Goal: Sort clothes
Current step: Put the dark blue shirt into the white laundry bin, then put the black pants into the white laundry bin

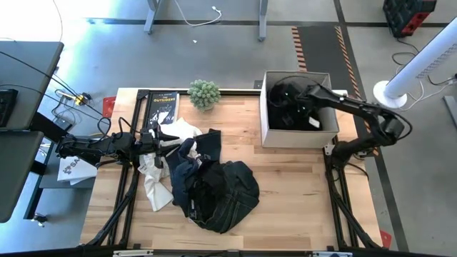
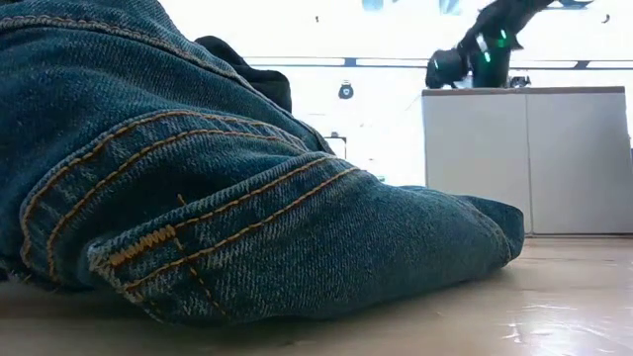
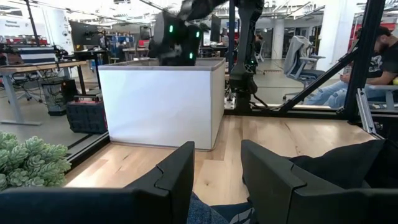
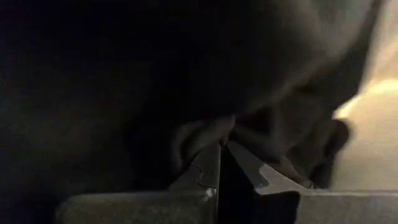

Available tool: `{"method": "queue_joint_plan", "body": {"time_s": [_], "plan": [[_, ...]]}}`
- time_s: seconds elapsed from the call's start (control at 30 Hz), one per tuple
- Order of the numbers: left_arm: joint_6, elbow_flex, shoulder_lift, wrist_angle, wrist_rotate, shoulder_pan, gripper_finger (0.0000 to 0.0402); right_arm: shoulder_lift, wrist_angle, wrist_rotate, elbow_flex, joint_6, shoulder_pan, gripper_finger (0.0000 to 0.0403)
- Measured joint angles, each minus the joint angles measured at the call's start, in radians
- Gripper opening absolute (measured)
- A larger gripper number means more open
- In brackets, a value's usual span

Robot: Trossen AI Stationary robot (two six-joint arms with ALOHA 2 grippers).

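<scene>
A pile of clothes lies on the table's middle: dark denim (image 1: 214, 189), navy pieces (image 1: 203, 146) and a white garment (image 1: 157, 178). The denim fills the low view (image 2: 198, 178). My left gripper (image 1: 161, 137) is open and level over the pile's left end, with nothing between its fingers (image 3: 217, 180). My right gripper (image 1: 284, 95) is down inside the white box (image 1: 296, 135), shut among dark garments (image 4: 124, 93). My right gripper's fingertips (image 4: 211, 163) meet on a fold of dark cloth (image 4: 208, 130) inside the box. It comes at the cloth from above. The cloth lies all round the fingers, and which garment or how many layers it has I cannot tell.
A black book with yellow lettering (image 1: 161, 107) and a small green plant (image 1: 204, 93) stand at the table's far edge. The white box (image 3: 161, 99) stands at the far right. Bare wood lies between the pile and the box (image 1: 285, 185).
</scene>
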Motion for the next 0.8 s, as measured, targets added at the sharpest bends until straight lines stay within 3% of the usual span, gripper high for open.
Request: {"method": "queue_joint_plan", "body": {"time_s": [0.13, 0.27, 0.47, 0.63, 0.8], "plan": [[0.000, 0.000, 0.000, 0.000, 0.000, 0.000, 0.0131, 0.013, 0.047, -0.031, -0.079, 0.025, -0.081, 0.0018], [0.000, 0.000, 0.000, 0.000, 0.000, 0.000, 0.0131, 0.019, -0.040, -0.041, -0.016, 0.028, -0.131, 0.0052], [0.000, 0.000, 0.000, 0.000, 0.000, 0.000, 0.0131, 0.017, -0.252, -0.027, 0.285, -0.022, -0.162, 0.0102], [0.000, 0.000, 0.000, 0.000, 0.000, 0.000, 0.0131, 0.013, -0.333, 0.010, 0.532, -0.001, -0.161, 0.0117], [0.000, 0.000, 0.000, 0.000, 0.000, 0.000, 0.0131, 0.001, -0.132, -0.217, 0.530, -0.067, -0.101, 0.0118]]}}
